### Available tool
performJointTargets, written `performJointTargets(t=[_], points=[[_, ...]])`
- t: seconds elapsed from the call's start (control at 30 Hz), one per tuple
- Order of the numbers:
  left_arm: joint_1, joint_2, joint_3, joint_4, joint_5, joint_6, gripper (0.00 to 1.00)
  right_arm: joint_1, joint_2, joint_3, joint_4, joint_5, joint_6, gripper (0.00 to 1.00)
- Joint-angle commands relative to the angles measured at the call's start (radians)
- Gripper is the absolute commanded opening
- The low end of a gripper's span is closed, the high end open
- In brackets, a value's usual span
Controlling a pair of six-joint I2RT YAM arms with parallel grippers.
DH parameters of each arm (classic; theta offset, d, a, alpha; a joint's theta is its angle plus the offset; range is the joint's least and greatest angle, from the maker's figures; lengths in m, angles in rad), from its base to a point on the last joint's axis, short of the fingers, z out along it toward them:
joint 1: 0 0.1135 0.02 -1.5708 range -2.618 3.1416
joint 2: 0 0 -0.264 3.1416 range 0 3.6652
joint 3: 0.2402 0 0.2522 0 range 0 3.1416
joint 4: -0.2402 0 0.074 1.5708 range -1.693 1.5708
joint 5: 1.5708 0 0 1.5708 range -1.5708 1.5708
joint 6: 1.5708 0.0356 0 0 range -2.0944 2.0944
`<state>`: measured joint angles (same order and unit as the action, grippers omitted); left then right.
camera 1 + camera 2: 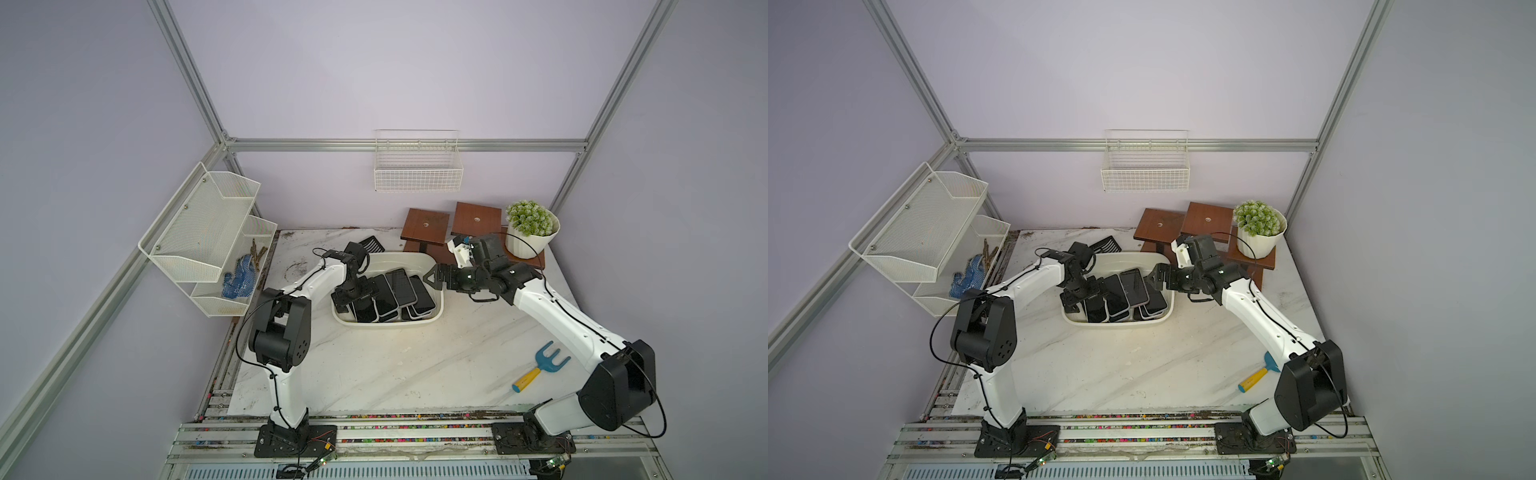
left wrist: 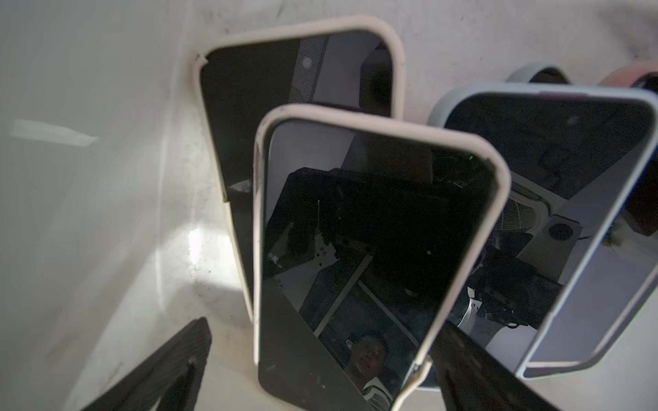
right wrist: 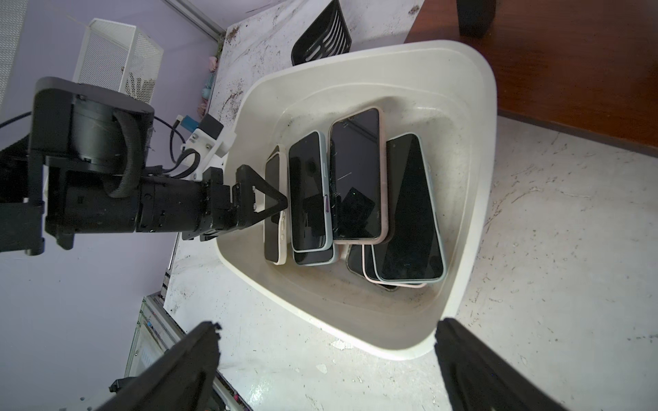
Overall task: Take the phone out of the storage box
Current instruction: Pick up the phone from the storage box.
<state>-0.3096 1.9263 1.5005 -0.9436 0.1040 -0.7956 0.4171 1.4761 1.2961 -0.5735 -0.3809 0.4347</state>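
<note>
Down at the left end of the storage box (image 1: 401, 256), the left claw (image 2: 322, 323) stands spread as wide as it goes, with nothing in its hold. Its two black fingers (image 2: 171, 363) straddle a cream-cased phone (image 2: 356, 249) that lies screen up straight ahead, one finger to each long side, neither plainly touching the case. The phone's long axis runs the way the claw points, so the fingers would close across its narrow width. I judge the grasp to be lined up. What remains looks like a small drop, a squeeze and a lift.

Room at the sides is tight. Beyond one finger, the box's white wall (image 2: 89, 178) rises close by. Beyond the other, a blue-cased phone (image 2: 552, 170) lies just beside the target. The chosen phone also rests partly over a second cream-cased phone (image 2: 302, 82), so it sits tilted, not flat. A closing finger could catch the blue case or scrape the wall.

Farther out, the right claw (image 1: 431, 277) hovers at the box's right rim, equally wide open and empty, apart from the pile of phones. The left arm is clearly the nearer one. Straight up from the box the way is open, and the marble table (image 1: 395, 365) between the box and the robot's bases offers bare room for setting the phone down.
</note>
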Motion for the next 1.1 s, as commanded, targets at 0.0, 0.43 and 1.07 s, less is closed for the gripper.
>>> performJointTargets(t=[0.0, 0.43, 1.07], points=[[0.015, 0.001, -0.004, 0.049, 0.053, 0.039, 1.00, 0.006, -0.036, -0.011, 0.009, 0.018, 0.019, 1.00], [0.038, 0.054, -0.059, 0.116, 0.116, 0.126, 1.00, 0.008, -0.088, -0.029, 0.017, 0.039, 0.089, 1.00], [0.041, 0.083, -0.057, 0.137, 0.182, 0.184, 0.75, 0.017, -0.127, -0.059, 0.040, 0.093, 0.150, 1.00]])
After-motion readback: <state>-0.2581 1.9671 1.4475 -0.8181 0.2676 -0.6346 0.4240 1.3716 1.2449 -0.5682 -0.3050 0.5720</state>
